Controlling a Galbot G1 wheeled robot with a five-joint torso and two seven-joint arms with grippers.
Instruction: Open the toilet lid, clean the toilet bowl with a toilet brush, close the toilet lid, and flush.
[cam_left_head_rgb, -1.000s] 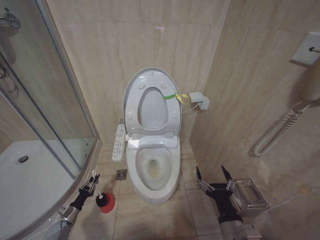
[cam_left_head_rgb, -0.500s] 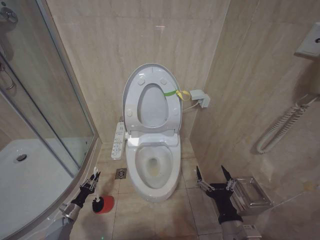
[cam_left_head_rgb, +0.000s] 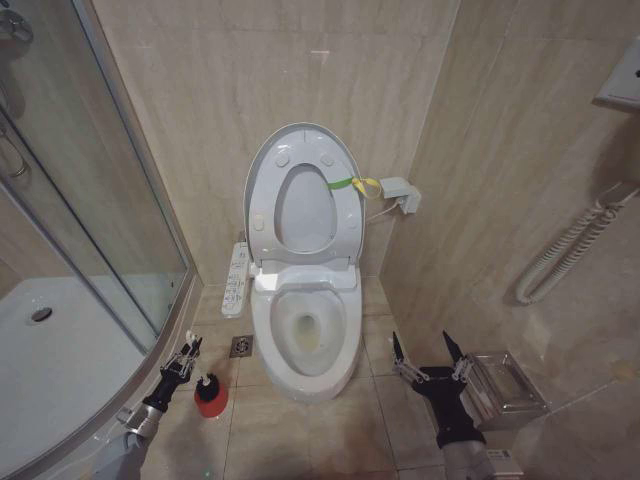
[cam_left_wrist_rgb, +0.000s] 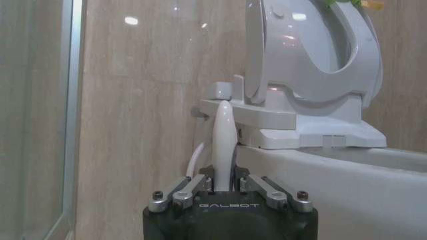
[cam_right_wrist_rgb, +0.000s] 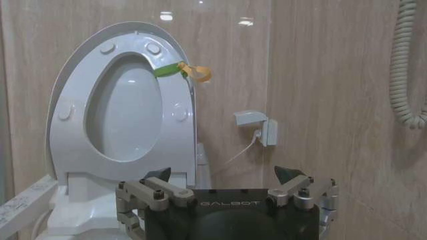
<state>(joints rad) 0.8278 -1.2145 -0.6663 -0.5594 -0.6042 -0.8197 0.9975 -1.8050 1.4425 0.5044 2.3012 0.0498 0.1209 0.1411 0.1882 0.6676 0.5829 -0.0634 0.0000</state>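
Note:
The toilet lid stands upright against the wall with the ring seat raised in front of it; a yellow-green band hangs at its edge. Below, the toilet bowl is uncovered. On the floor to its left, my left gripper is shut on the thin white handle of the toilet brush, whose black head sits in the red cup. My right gripper hangs open to the right of the bowl, facing the raised lid, with nothing between its fingers.
A curved glass shower enclosure closes off the left side. A floor drain lies between brush and bowl. A metal box, a coiled hose and a wall socket are on the right.
The head camera has tilted down a little. The red cup, tipped over half a second ago, now stands upright with the black head on top, slightly nearer the bowl. The right arm is still.

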